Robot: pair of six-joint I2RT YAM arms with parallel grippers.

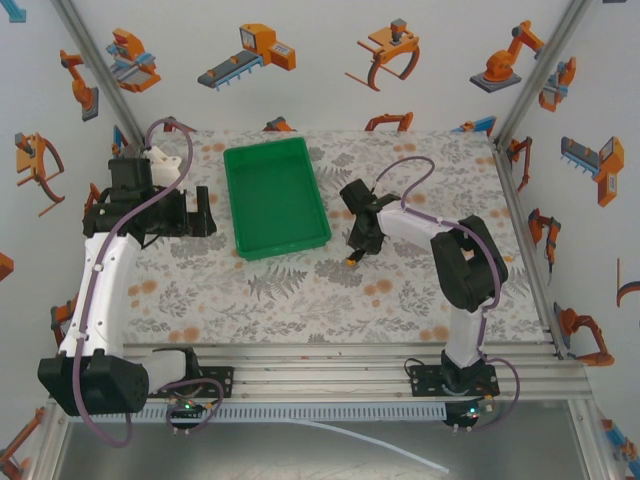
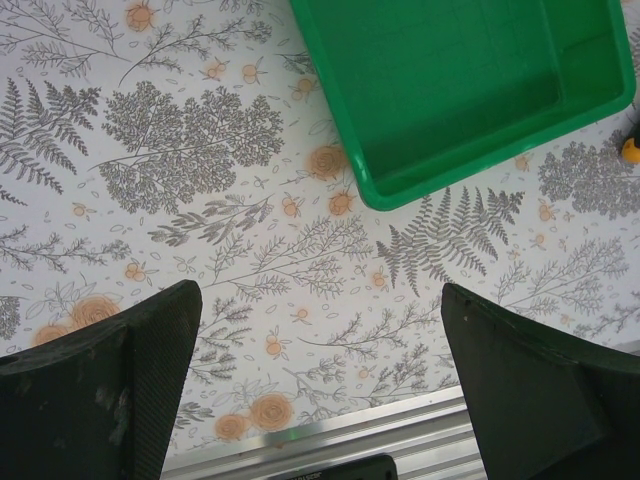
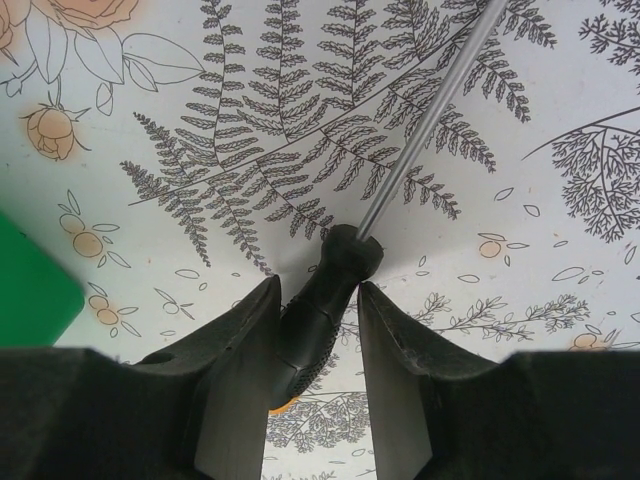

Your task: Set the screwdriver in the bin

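R gripper [image 3: 318,288] is around but not closed on the black handle of the screwdriver [image 3: 403,165], one finger on each side w/ a gap by the right one. The thin metal shaft sticks out ahead of the fingers and slants up and to the right in the R wrist view. A green corner of the bin [image 3: 30,290] shows at the left edge there, so the shaft tip points away from the bin.

From the top view, the R gripper [image 1: 358,240] is just beside the bin [image 1: 275,195], on its right side, near the bin's near corner. The orange end of the screwdriver [image 1: 353,260] pokes out toward the near edge of the table [image 1: 300,300]. I can't tell if the tool is off the table yet.

L gripper [image 1: 200,212] is on the other side of the bin w/ fingers wide apart and nothing in them. Its own view shows the L gripper [image 2: 320,400] above the table w/ the bin [image 2: 400,175] ahead.

I think the next move is to close on the handle, then a short carry to the left, over the rim. The R arm is the one to do it, since it is at the tool.
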